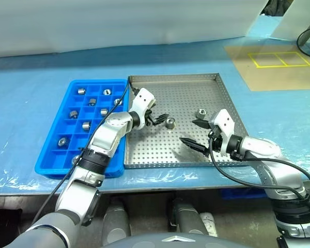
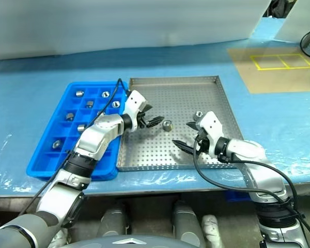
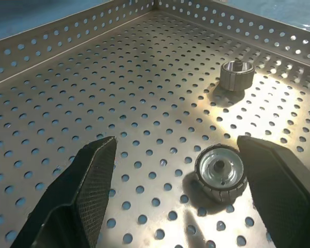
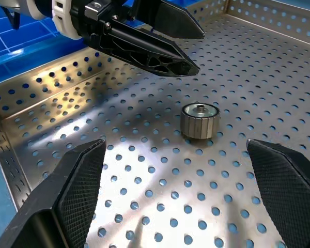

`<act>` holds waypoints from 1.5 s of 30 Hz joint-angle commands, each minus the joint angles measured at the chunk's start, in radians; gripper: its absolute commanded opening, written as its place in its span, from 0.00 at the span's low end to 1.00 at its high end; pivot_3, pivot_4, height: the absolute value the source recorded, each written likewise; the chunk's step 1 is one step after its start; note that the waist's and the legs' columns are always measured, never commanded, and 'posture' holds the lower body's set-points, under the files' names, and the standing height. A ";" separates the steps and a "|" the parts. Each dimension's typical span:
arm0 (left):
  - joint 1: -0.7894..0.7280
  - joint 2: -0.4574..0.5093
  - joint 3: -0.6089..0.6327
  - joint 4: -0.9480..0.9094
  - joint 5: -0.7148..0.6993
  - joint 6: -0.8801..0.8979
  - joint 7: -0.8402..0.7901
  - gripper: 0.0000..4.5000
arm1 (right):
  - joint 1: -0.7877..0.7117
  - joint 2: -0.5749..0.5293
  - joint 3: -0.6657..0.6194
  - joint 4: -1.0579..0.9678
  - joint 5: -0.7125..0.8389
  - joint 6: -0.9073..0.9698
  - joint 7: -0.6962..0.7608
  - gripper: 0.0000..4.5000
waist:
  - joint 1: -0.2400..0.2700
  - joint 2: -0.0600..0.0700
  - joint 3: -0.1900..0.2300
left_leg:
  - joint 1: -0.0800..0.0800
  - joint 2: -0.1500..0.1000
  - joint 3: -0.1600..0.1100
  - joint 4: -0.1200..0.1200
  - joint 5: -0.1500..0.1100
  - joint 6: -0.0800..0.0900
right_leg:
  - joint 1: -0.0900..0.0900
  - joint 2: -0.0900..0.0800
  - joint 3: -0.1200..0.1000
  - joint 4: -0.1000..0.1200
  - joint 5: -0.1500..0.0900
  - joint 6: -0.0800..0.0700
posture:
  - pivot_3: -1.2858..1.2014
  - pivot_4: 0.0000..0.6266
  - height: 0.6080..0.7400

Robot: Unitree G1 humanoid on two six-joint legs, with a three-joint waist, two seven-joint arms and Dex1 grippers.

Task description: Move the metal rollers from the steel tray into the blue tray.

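Observation:
The steel tray (image 1: 170,78) lies mid-table with two metal rollers on its perforated floor, one (image 1: 170,123) near the middle and one (image 1: 200,113) further right. My left gripper (image 1: 163,119) is open low over the floor, and the nearer roller (image 3: 220,173) sits just inside one finger (image 3: 279,181). My right gripper (image 1: 190,131) is open too, pointing at that same roller (image 4: 200,120) from the other side. Left of the steel tray, the blue tray (image 1: 57,161) holds several rollers (image 1: 86,124) in separate compartments.
The table is covered in blue sheeting. At the back right lies a brown board with a yellow taped rectangle (image 1: 279,59), and a black cable (image 1: 306,37) beside it. A white sheet (image 1: 119,20) runs along the back. My left arm's cable (image 1: 125,95) crosses the blue tray.

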 commanded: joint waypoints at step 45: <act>0.540 0.310 0.191 -0.735 -0.178 0.047 -0.047 0.88 | -0.533 0.380 0.218 0.667 -0.164 -0.278 -0.044 0.37 | 0.054 0.000 0.000 | 0.001 0.002 0.000 -0.004 0.004 -0.007 | -0.002 0.000 -0.002 0.002 0.000 -0.003 | 0.58 0.24 1.00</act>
